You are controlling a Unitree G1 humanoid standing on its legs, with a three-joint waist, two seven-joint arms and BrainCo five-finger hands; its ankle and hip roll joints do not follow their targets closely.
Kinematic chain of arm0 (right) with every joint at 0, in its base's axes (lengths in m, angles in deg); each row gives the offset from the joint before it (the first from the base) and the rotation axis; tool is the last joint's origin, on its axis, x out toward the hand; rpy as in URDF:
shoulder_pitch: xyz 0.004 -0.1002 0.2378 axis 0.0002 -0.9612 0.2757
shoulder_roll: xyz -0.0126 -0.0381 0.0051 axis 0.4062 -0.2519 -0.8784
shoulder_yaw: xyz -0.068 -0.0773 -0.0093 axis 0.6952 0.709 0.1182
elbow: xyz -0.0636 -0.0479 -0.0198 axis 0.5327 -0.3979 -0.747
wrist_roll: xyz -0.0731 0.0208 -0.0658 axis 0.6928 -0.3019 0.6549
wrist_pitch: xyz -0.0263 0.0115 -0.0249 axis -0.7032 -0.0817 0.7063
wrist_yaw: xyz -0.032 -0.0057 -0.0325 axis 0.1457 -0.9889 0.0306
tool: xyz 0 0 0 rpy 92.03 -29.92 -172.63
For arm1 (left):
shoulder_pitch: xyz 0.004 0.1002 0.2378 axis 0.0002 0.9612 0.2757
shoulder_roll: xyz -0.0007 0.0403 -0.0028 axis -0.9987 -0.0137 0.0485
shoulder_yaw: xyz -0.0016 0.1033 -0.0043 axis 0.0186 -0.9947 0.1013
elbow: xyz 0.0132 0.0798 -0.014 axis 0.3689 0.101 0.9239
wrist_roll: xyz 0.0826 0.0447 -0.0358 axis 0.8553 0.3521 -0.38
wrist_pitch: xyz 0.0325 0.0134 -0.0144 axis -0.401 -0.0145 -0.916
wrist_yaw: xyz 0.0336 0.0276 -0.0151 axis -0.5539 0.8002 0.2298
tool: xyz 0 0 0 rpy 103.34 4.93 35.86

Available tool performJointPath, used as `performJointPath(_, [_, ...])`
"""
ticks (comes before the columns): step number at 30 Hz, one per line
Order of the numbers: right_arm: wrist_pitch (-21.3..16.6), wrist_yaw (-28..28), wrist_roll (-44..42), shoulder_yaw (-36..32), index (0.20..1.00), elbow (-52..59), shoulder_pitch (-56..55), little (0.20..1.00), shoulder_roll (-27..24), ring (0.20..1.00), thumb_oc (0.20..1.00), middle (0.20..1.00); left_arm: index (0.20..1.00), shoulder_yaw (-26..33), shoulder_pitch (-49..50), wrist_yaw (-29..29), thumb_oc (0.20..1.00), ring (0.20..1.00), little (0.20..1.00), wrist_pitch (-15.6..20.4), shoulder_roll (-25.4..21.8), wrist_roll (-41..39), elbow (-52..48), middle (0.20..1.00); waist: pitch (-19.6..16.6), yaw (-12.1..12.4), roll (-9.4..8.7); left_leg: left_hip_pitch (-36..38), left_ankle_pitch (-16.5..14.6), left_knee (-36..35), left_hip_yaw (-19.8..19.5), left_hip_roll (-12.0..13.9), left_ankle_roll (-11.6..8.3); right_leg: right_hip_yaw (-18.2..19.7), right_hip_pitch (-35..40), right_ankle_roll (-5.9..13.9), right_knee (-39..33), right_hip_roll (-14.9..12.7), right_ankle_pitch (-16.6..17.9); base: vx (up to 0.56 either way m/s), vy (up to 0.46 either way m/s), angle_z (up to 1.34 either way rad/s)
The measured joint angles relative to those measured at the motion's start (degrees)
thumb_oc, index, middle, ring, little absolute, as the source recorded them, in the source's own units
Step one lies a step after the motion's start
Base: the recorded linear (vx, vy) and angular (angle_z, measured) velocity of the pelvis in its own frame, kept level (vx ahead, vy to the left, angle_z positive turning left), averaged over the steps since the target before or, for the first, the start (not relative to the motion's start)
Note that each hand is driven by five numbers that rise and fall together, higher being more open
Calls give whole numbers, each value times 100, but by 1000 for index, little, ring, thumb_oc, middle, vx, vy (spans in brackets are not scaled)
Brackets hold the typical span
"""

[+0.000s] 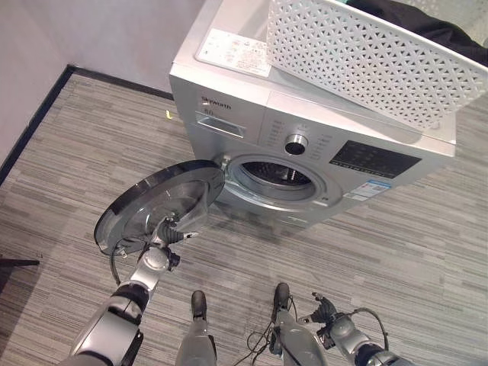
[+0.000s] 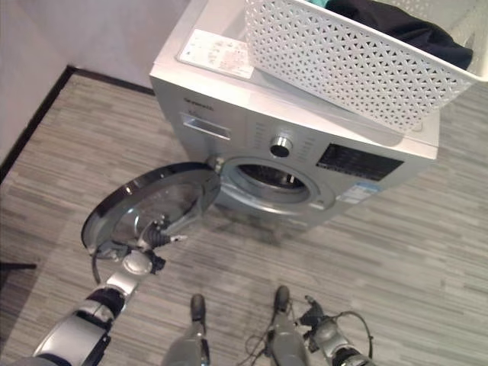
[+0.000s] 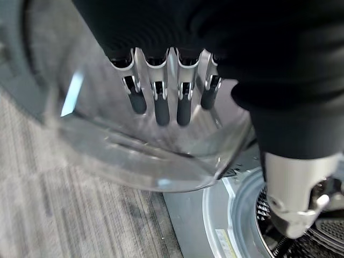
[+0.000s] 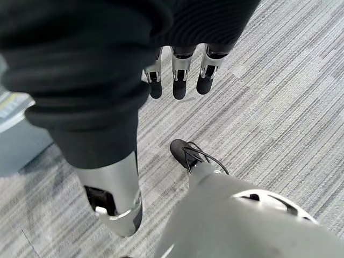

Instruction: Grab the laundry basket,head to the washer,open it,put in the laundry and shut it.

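- Two hands: the left hand [image 1: 156, 242] has its fingers [image 3: 161, 105] straight and loosely spread at the inner face of the round glass washer door [image 1: 164, 200]; the right hand [image 1: 328, 313] hangs low, fingers relaxed, empty.
- One silver front-loading washer [image 1: 252, 114], its drum mouth uncovered, the door swung wide to its left.
- One white perforated plastic laundry basket [image 2: 343, 65] holding dark laundry [image 2: 404, 30] sits on the washer top, above and right of the left hand's fingers; I judge the right hand nearer.

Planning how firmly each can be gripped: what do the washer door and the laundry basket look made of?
Washer door: clear glass or plastic bowl in a shiny dark ring; it mirrors light. Laundry basket: white matte moulded plastic, judging by its regular perforated lattice.
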Motion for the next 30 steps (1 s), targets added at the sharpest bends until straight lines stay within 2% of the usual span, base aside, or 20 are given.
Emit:
performJointPath(2, [-21, 28, -189, -381, 1000, -25, -87, 1000, -40, 1000, 1000, 1000, 1000, 95, 730, -22, 1000, 1000, 1000, -16, 175, -179, -173, 1000, 19, 39, -33, 123, -15, 24, 33, -58, 19, 82, 87, 38, -15, -34, -34, 32, 77, -12])
performJointPath(4, [-78, 42, -583, -1124, 1000, 141, -229, 1000, -95, 1000, 1000, 1000, 1000, 177, 1452, 11, 1000, 1000, 1000, 61, 113, -359, -1054, 1000, 76, 126, -124, 192, -229, 344, 190, -48, 29, 249, 189, 13, 4, -42, -3, -9, 85, -33])
performJointPath(5, [-81, 103, -729, -1218, 1000, 136, -239, 1000, -174, 1000, 1000, 1000, 1000, 150, 1575, 43, 1000, 1000, 1000, 94, 156, -395, -1055, 1000, 74, 143, -129, 214, -295, 431, 202, -47, 41, 276, 240, 19, 5, -47, -8, -2, 110, -21])
performJointPath(8, [-164, 98, -1854, -2424, 1000, 157, -256, 1000, -292, 1000, 1000, 1000, 1000, 616, 2047, 340, 1000, 1000, 1000, 88, 450, -1176, -1106, 1000, 98, 156, -170, 173, -633, 957, 227, -45, 96, 404, 396, 28, 6, -76, -6, -1, 183, -13])
performJointPath(9, [-180, 100, -2102, -2650, 1000, 141, -271, 1000, -390, 1000, 1000, 1000, 1000, 627, 2147, 432, 1000, 1000, 1000, 71, 464, -1337, -1107, 1000, 98, 153, -170, 172, -728, 1097, 232, -58, 130, 415, 459, 28, 6, -103, -5, 14, 240, -6])
performJointPath(11, [-185, 106, -2654, -3384, 1000, 399, -440, 1000, -826, 1000, 1000, 1000, 1000, 633, 2391, 672, 1000, 1000, 1000, 4, 427, -1469, -1425, 1000, 99, 135, -163, 174, -983, 1417, 235, -240, 360, 428, 617, -10, 8, -294, -35, 29, 232, 4])
performJointPath(13, [-236, 129, -2833, -3495, 1000, 781, -656, 1000, -1077, 1000, 1000, 1000, 1000, 633, 2397, 758, 1000, 1000, 1000, -12, 424, -1467, -1484, 1000, 85, 122, -168, 163, -1049, 1490, 221, -364, 430, 434, 662, -75, 10, -459, -63, 56, 308, 13])
performJointPath(14, [-138, 160, -2938, -3899, 1000, 1599, -909, 1000, -1256, 1000, 1000, 1000, 1000, 622, 2199, 853, 1000, 1000, 1000, -38, 431, -1449, -1249, 1000, 133, 31, -135, 25, -1286, 1944, 162, -582, 749, 455, 548, -32, 437, -613, -15, 48, 230, 10])
performJointPath(15, [-211, 208, -2996, -3999, 1000, 2167, -997, 1000, -1384, 1000, 1000, 1000, 1000, 644, 2195, 871, 1000, 1000, 1000, -68, 481, -1448, -1072, 1000, 125, -59, 61, -72, -1386, 2107, 67, -486, 835, 501, 324, 14, 916, -611, -50, 42, 167, -7])
performJointPath(16, [-357, 257, -3030, -3961, 1000, 2409, -971, 1000, -1503, 1000, 1000, 1000, 1000, 666, 2171, 867, 1000, 1000, 1000, -83, 474, -1443, -976, 1000, 102, -156, 88, -16, -1490, 2146, 80, -479, 742, 591, 149, 58, 1298, -647, -22, 76, 180, -18])
performJointPath(17, [-388, 381, -3044, -4028, 1000, 2809, -1030, 1000, -1664, 1000, 1000, 1000, 1000, 805, 2120, 857, 1000, 1000, 1000, -83, 438, -1396, -850, 1000, -4, -202, 124, 55, -1524, 2158, 79, -545, 810, 637, 27, -35, 1708, -677, 87, 68, 179, -16])
performJointPath(19, [-394, 508, -3033, -4272, 1000, 3405, -1265, 1000, -1782, 1000, 1000, 1000, 1000, 987, 1997, 837, 1000, 1000, 1000, -83, 420, -1318, -772, 1000, -8, -198, 114, 194, -1500, 2092, 62, -589, 913, 783, -203, 7, 2343, -703, 75, 92, 96, 8])
performJointPath(20, [-526, 651, -3008, -4326, 1000, 3533, -1361, 1000, -1902, 1000, 1000, 1000, 1000, 1036, 2012, 798, 1000, 1000, 1000, -76, 308, -1217, -725, 1000, -143, -232, 52, 279, -1443, 1924, 8, -571, 1008, 1053, -458, 165, 2787, -470, -448, 141, 64, 11])
performJointPath(22, [-557, 831, -2948, -4504, 1000, 3747, -1350, 1000, -1947, 1000, 1000, 1000, 1000, 1064, 2039, 794, 1000, 1000, 1000, -84, 224, -1214, -628, 1000, -241, -265, -35, 361, -1284, 1695, -64, -589, 1071, 1299, -454, 192, 2670, -83, -875, 135, -11, 18])
performJointPath(24, [-629, 1018, -2840, -4604, 1000, 4140, -1260, 1000, -2105, 1000, 1000, 1000, 1000, 1129, 2057, 775, 1000, 1000, 1000, -117, 260, -1221, -626, 1000, -332, -323, -125, 364, -1242, 1599, -76, -634, 1070, 1231, -432, 182, 2117, 111, -945, 221, -106, 15])
performJointPath(26, [-566, 1194, -2655, -4577, 1000, 4506, -1111, 1000, -2296, 1000, 1000, 1000, 1000, 1128, 2005, 695, 1000, 1000, 1000, -142, 361, -1233, -654, 1000, -307, -341, -83, 428, -1270, 1527, -138, -630, 1067, 1318, -458, 192, 1555, 196, -938, 195, -103, 0])
performJointPath(27, [-622, 1269, -2438, -4524, 1000, 5132, -997, 1000, -2566, 1000, 1000, 1000, 1000, 1129, 1881, 667, 1000, 1000, 1000, -163, 509, -1237, -649, 1000, -217, -384, 64, 542, -1250, 1430, -171, -619, 1046, 1556, -441, 216, 772, 231, -821, 150, -87, 13])
performJointPath(28, [-648, 1343, -2257, -4532, 1000, 5406, -913, 1000, -2687, 1000, 1000, 1000, 1000, 1120, 1814, 662, 1000, 1000, 1000, -159, 574, -1236, -647, 1000, -200, -413, 92, 660, -1263, 1356, -271, -636, 1016, 1558, -462, 204, 493, 147, -654, 227, -144, 38])
performJointPath(29, [-649, 1446, -2129, -4541, 1000, 5665, -851, 1000, -2732, 1000, 1000, 1000, 1000, 1114, 1799, 634, 1000, 1000, 1000, -153, 624, -1236, -651, 1000, -210, -466, 101, 804, -1296, 1280, -344, -641, 935, 1603, -426, 195, 289, 93, -497, 168, -119, 59])
performJointPath(30, [-719, 1506, -2032, -4539, 1000, 5788, -849, 1000, -2766, 1000, 1000, 1000, 1000, 1070, 1799, 620, 1000, 1000, 1000, -150, 625, -1235, -652, 1000, -261, -481, 39, 898, -1356, 1275, -449, -647, 788, 1601, -374, 180, 267, 30, -496, 241, -189, 69])
